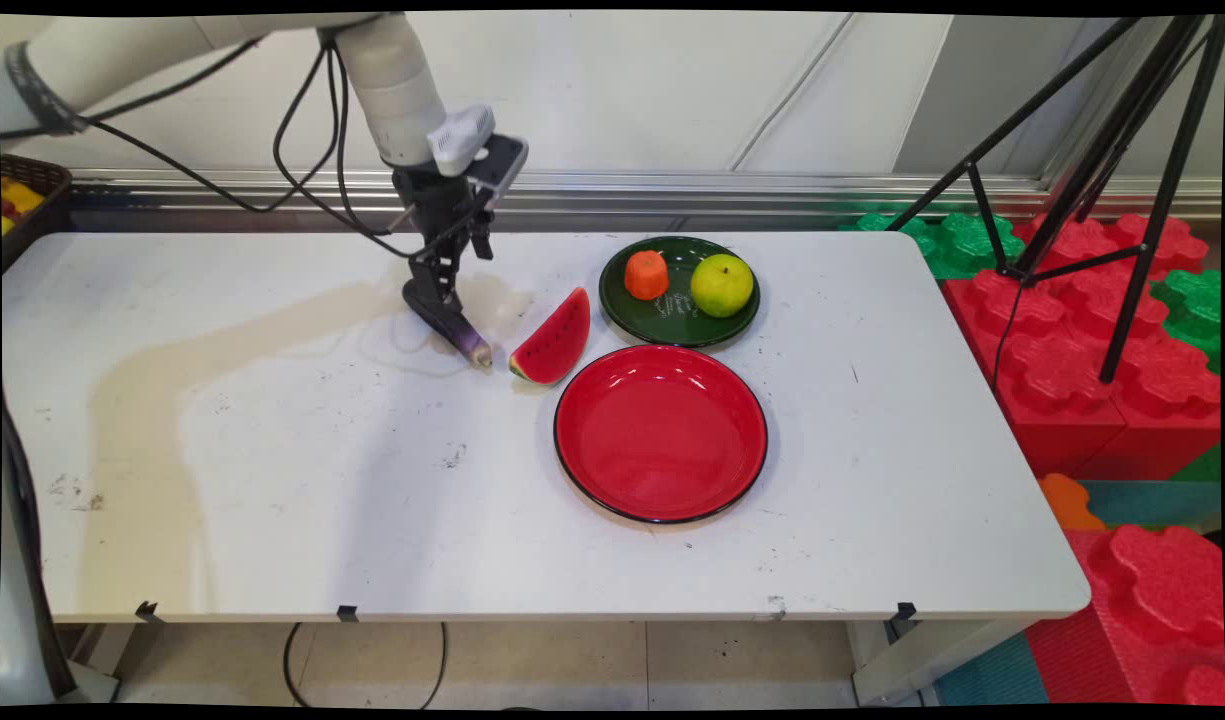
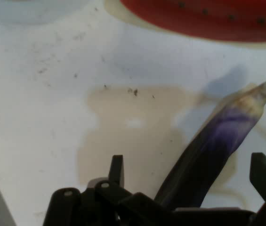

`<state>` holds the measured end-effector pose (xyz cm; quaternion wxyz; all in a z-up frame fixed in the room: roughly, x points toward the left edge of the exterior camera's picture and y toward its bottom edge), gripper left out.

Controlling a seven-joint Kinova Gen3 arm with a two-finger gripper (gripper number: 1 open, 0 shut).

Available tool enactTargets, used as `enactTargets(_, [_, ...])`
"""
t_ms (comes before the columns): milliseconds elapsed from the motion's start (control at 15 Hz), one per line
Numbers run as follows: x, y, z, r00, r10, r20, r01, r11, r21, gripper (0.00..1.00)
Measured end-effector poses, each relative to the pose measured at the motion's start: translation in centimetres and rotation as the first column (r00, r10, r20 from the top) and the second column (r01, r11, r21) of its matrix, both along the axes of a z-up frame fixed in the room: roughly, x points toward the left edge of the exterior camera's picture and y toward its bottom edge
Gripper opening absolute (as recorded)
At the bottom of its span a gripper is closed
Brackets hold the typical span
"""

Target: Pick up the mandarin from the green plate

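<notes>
A dark purple eggplant (image 1: 459,334) lies on the white table (image 1: 272,480), its pale tip toward a watermelon slice (image 1: 555,340). My gripper (image 1: 433,291) is down over the eggplant's thick end. In the hand view the eggplant (image 2: 217,146) runs up to the right between the two black fingers (image 2: 116,170). The gripper (image 2: 189,173) is open, with a gap showing on the left side of the eggplant. The red flesh of the watermelon slice (image 2: 203,19) fills the right half of the top edge of that view.
Right of the slice a dark green plate (image 1: 680,320) holds an orange piece of fruit (image 1: 647,274) and a green apple (image 1: 722,285). A red plate (image 1: 661,433) sits in front of it. A brown basket (image 1: 27,200) stands at far left. A black tripod (image 1: 1102,200) rises over foam blocks at right.
</notes>
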<state>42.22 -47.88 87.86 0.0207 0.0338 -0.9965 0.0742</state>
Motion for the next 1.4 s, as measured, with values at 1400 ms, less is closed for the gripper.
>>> enactTargets(1400, [1.2,12.4,7.1,0.883,0.323,-0.342,-0.349,0.937,-0.016,1.00])
